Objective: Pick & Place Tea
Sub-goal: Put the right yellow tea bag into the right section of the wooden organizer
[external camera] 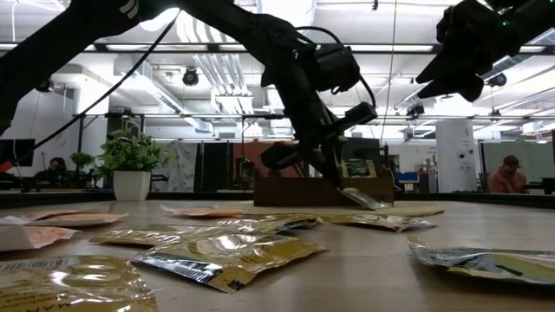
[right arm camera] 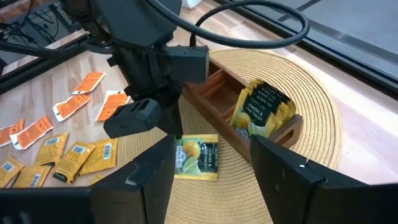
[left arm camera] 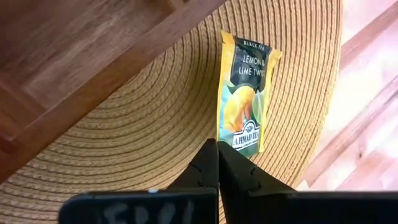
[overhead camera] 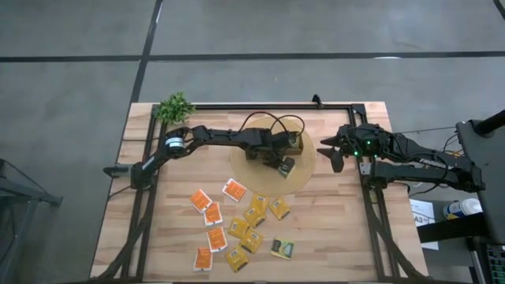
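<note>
My left gripper (overhead camera: 282, 163) is over the round woven mat (overhead camera: 304, 177), just in front of the brown wooden box (overhead camera: 276, 144), and is shut on a green lemon-and-lime tea sachet (left arm camera: 244, 93). The box's end compartment holds several upright green-yellow sachets (right arm camera: 261, 107). Orange sachets (overhead camera: 209, 213), yellow sachets (overhead camera: 248, 229) and one green sachet (overhead camera: 282, 248) lie flat on the table's near part. My right gripper (overhead camera: 330, 151) hovers open at the mat's right edge, touching nothing. My left gripper pinches the green sachet between its two shut fingers at the bottom edge (left arm camera: 239, 147), under the brand label. The fingers (external camera: 334, 173) slant down from above. The sachet slopes away below them, its free end (external camera: 371, 203) at mat level; whether it touches the mat I cannot tell.
A small potted plant (overhead camera: 174, 108) stands at the table's far left corner. A dark metal frame (overhead camera: 371, 197) runs along the table's edges. Bare wood lies between the mat and the loose sachets and on the near right. People sit in the room far behind.
</note>
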Action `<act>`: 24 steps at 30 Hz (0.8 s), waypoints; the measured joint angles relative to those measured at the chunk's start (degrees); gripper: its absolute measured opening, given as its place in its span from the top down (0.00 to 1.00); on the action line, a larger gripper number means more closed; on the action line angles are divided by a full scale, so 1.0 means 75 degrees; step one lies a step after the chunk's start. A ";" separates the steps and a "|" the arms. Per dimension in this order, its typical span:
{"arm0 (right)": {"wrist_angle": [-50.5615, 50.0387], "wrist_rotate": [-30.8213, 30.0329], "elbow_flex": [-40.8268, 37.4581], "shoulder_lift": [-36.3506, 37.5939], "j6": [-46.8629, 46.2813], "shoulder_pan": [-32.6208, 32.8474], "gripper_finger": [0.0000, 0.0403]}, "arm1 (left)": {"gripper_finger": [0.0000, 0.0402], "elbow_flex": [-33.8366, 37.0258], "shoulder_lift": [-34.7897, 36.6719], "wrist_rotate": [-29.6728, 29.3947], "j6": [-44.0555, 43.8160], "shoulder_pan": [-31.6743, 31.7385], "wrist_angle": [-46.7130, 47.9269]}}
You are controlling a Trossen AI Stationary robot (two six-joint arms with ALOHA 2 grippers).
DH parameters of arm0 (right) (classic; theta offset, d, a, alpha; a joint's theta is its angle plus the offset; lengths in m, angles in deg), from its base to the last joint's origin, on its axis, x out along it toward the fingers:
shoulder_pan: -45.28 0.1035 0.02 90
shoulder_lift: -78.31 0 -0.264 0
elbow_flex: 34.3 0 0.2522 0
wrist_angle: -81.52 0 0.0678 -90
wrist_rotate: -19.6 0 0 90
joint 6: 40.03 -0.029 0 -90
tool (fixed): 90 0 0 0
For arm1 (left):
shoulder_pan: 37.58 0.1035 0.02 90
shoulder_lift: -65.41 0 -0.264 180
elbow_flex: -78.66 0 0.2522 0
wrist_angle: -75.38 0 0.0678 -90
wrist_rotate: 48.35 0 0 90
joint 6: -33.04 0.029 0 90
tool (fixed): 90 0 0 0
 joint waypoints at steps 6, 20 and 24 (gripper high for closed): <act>-0.0448 0.0023 0.0000 0.0003 0.0026 0.0000 0.50 | 1.00 0.0000 0.0006 -0.0003 0.0027 0.0000 -0.0006; -0.0369 0.1209 -0.0586 -0.1035 -0.0435 0.0000 0.50 | 1.00 -0.0015 0.0023 0.0023 0.0087 0.0000 -0.0318; -0.0037 0.1208 -0.0530 -0.1418 -0.0284 0.0000 0.50 | 1.00 -0.0015 0.0026 0.0031 0.0091 -0.0023 -0.0315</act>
